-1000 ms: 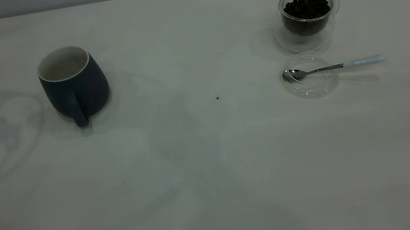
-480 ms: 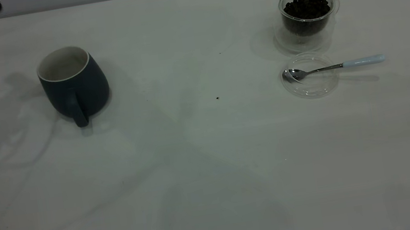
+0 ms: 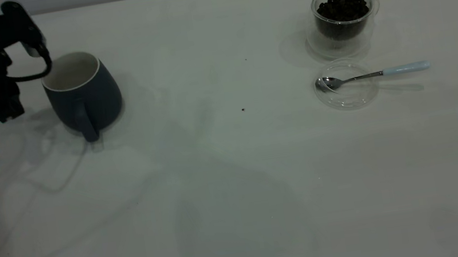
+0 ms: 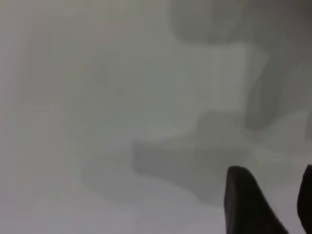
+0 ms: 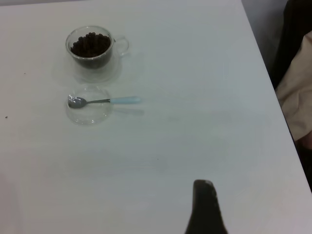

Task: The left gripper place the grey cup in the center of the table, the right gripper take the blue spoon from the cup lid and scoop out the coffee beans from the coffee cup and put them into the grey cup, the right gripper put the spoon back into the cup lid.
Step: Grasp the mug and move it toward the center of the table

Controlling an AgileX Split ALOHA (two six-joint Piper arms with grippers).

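Grey cup: the grey cup (image 3: 83,93) is standing upright near the table's (image 3: 227,182) left far corner, a rounded slate-coloured ceramic body with a white inside, thin white rim and a loop handle turned toward the near edge.
Left gripper: the left gripper (image 3: 28,58) is hanging just beside the cup's rim on its left-edge side; its fingers are about half open and closing.
Coffee cup: the clear double-walled coffee cup (image 3: 343,18) is sitting toward the far right corner, with dark coffee beans (image 3: 343,7) heaped inside.
Cup lid: the shallow transparent cup lid (image 3: 346,85) is lying just nearside of it.
Blue spoon: the blue spoon (image 3: 374,74) is resting with its shiny steel bowl in the lid, its pale handle pointing to the right edge.
Right gripper: only one dark finger (image 5: 204,209) is showing, so its spread cannot be told.
Specks: a tiny dark speck (image 3: 243,109) is lying near the table's middle.
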